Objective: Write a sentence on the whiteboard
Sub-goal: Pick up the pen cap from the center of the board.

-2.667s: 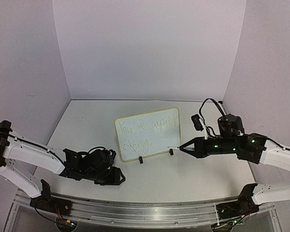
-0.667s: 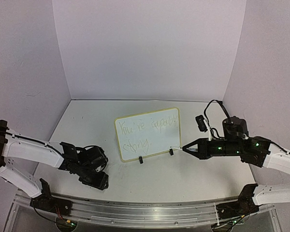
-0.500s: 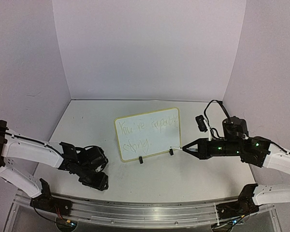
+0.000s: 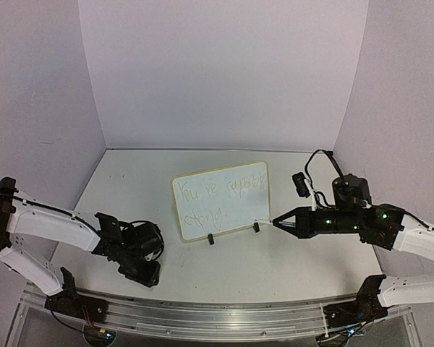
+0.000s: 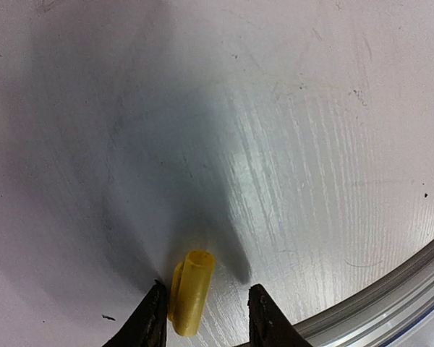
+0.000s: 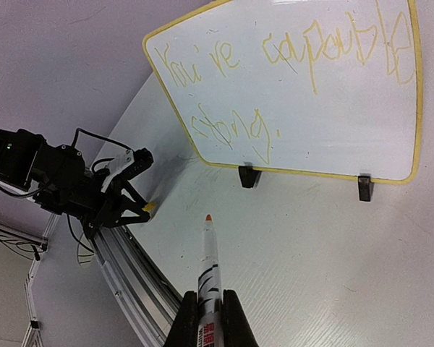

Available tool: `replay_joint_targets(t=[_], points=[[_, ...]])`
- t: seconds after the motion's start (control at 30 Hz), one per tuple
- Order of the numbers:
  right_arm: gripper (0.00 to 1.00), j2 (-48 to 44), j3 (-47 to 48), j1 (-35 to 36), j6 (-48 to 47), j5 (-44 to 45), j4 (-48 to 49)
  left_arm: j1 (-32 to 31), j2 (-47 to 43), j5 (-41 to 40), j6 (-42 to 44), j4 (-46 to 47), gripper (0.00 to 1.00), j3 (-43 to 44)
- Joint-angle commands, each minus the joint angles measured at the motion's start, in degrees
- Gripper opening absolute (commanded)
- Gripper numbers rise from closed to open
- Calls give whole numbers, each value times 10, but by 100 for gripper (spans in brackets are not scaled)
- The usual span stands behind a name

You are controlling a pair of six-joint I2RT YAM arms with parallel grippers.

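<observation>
The whiteboard (image 4: 237, 208) stands upright on two black clip feet mid-table, also seen in the right wrist view (image 6: 333, 123). The sentence (image 4: 215, 196) is in faint yellow handwriting on two lines (image 6: 275, 58). My right gripper (image 4: 278, 221) is shut on a white marker (image 6: 209, 260); its orange tip hangs uncapped just off the board's lower right corner. My left gripper (image 4: 143, 273) points down at the table near the front rail. Its fingers (image 5: 206, 296) straddle a yellow marker cap (image 5: 190, 289). The left finger touches the cap and the right finger stands apart from it.
An aluminium rail (image 4: 202, 314) runs along the near edge, close to the left gripper (image 6: 139, 210). Purple walls (image 4: 224, 72) close in the back and both sides. The board's black feet (image 4: 211, 240) rest on the white table.
The left gripper has swung down toward the front rail and its jaws have narrowed around the yellow cap. The right arm has drawn back slightly from the board with the marker.
</observation>
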Motion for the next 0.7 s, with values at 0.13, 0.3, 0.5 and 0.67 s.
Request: replay_joint_targets(t=[0.13,0.3,0.5,0.67], points=[[0,5,3,3,-5,13,14,-16,28,9,7,-70,27,-10],[0,6,4,3,-5,11,14,-20,34,8,7,-69,15,-7],[0,20,9,3,-7,-29,13,-27,23,8,21,-57,0,-10],[0,79,28,3,-21,-169,9,-27,-11,7,69,-9,0,5]])
